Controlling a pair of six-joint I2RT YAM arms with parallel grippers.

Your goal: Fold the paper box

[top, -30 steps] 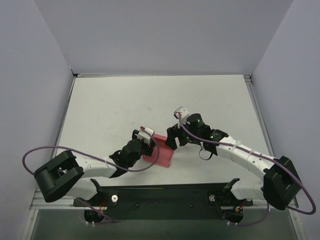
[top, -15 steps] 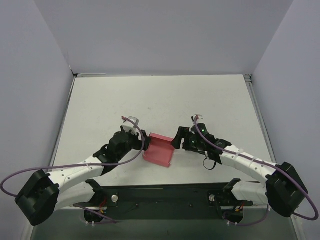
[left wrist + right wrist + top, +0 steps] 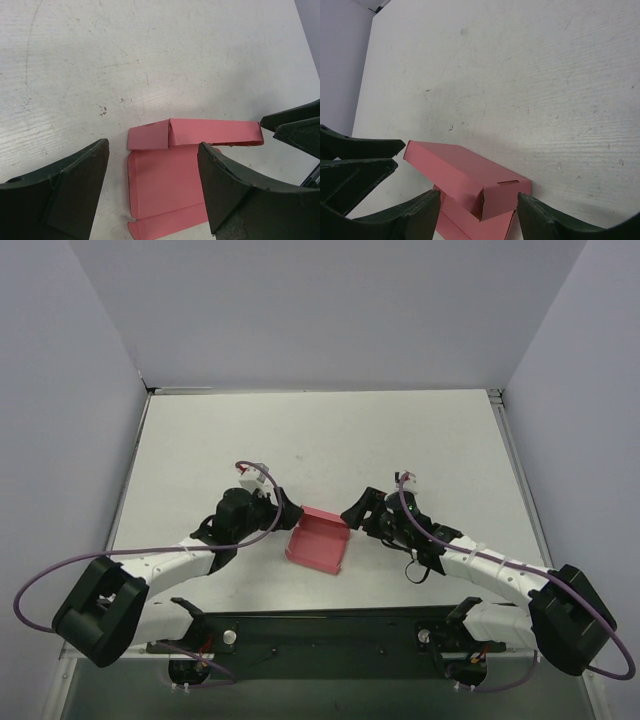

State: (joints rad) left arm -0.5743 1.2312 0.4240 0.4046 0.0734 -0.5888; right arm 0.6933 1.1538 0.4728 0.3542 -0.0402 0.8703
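Scuffed white tabletop (image 3: 400, 440) between pale walls is all that lies behind the work; the left fingers (image 3: 272, 515) stand spread wide and grasp nothing; in the left wrist view one finger sits clear of the card with bare surface between, while the other overlaps the flat panel, and I cannot tell whether it touches; I judge they bracket that end so the piece cannot slide while the other side is worked; the right fingers (image 3: 352, 512) are parted too and hold nothing, set low with the end of the raised wall between them; contact there I cannot make out, but I read the pose as lining up to pinch or press that wall; the paper box (image 3: 318, 545) lies on the tabletop between the two sets of fingers, toward the near edge; one long wall is folded up and doubled over, a small slot showing in its end, the base panel lies flat and a flap lies flat beside it, so the fold looks partway done; both arms reach in low from opposite sides, which I take as the reason the card sits centred.
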